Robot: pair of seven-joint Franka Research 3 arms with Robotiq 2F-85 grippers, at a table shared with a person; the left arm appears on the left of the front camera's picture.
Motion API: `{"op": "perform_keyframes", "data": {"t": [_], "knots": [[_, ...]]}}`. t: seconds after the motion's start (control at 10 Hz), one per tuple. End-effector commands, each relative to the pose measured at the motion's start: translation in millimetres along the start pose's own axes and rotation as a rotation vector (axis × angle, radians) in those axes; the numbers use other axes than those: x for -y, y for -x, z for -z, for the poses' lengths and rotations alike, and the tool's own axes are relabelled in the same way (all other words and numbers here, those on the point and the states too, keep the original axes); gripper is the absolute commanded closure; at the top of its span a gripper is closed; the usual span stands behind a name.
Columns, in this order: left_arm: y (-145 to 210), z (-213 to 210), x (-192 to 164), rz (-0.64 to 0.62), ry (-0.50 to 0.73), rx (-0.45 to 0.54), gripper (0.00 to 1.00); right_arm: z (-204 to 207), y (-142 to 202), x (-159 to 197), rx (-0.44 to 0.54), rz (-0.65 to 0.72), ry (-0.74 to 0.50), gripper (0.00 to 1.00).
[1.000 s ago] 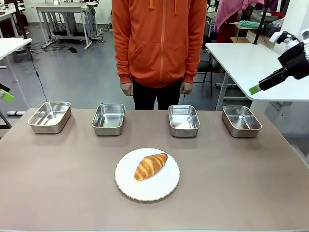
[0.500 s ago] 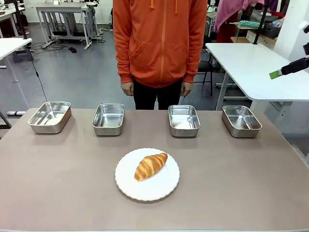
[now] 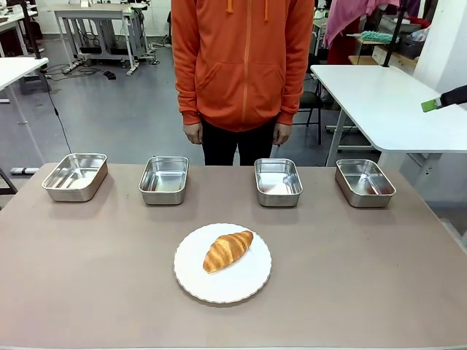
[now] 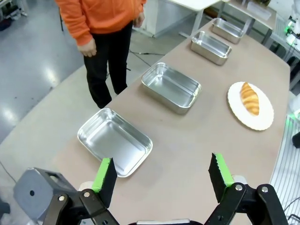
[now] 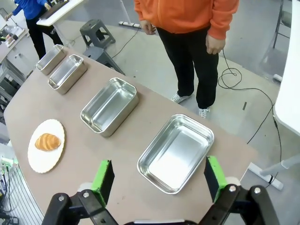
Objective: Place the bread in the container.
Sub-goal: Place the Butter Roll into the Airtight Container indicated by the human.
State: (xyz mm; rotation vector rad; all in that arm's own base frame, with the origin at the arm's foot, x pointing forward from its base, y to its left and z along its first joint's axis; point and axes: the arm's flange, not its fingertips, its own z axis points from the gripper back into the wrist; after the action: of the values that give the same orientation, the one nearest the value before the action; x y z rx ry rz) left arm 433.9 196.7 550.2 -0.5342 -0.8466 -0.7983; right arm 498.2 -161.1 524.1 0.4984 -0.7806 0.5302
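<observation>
The bread (image 3: 228, 250), a golden-brown croissant, lies at a slant in the middle of the white plate (image 3: 248, 283), not in any container. The brown desk (image 3: 365, 277) carries everything. A person in an orange hoodie (image 3: 242, 65) stands at its far edge, arms hanging down. The plate sits near the desk's middle, closer to the robot. Behind it, four steel containers stand in a row along the far side, spaced apart and all empty: the leftmost container (image 3: 75, 176), the second container (image 3: 164, 179), the third container (image 3: 278, 181) and the rightmost container (image 3: 365, 182). The left end effector (image 4: 162, 171) hangs high above the desk's left end with its jaws spread wide and nothing between them, the leftmost container just beyond its fingers. The right end effector (image 5: 158, 173) hangs likewise over the rightmost container, jaws wide apart and empty. In the front view a green-tipped finger (image 3: 430, 106), probably its own, pokes in at the right edge.
</observation>
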Motion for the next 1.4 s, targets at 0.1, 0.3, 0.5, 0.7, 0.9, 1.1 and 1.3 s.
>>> {"op": "perform_keyframes", "data": {"t": [0.1, 0.3, 0.5, 0.7, 0.9, 1.1, 1.3], "knots": [[-7, 10, 12, -0.036, -0.013, -0.006, 0.00, 3, -2, 6, 0.030, -0.017, -0.022, 0.00], [-7, 16, 14, -0.049, -0.010, -0.019, 0.00, 3, -2, 7, 0.024, -0.014, -0.026, 0.00], [-6, 19, 15, -0.061, -0.014, -0.041, 0.00, 4, -2, 8, 0.016, -0.011, -0.029, 0.00], [-9, 18, 7, -0.042, 0.005, -0.028, 0.00, 4, 2, 2, -0.007, 0.008, -0.013, 0.00], [-9, 18, 7, -0.042, 0.005, -0.028, 0.00, 4, 2, 2, -0.007, 0.008, -0.013, 0.00], [-9, 18, 7, -0.042, 0.005, -0.028, 0.00, 4, 2, 2, -0.007, 0.008, -0.013, 0.00], [-9, 18, 7, -0.042, 0.005, -0.028, 0.00, 4, 2, 2, -0.007, 0.008, -0.013, 0.00]]}}
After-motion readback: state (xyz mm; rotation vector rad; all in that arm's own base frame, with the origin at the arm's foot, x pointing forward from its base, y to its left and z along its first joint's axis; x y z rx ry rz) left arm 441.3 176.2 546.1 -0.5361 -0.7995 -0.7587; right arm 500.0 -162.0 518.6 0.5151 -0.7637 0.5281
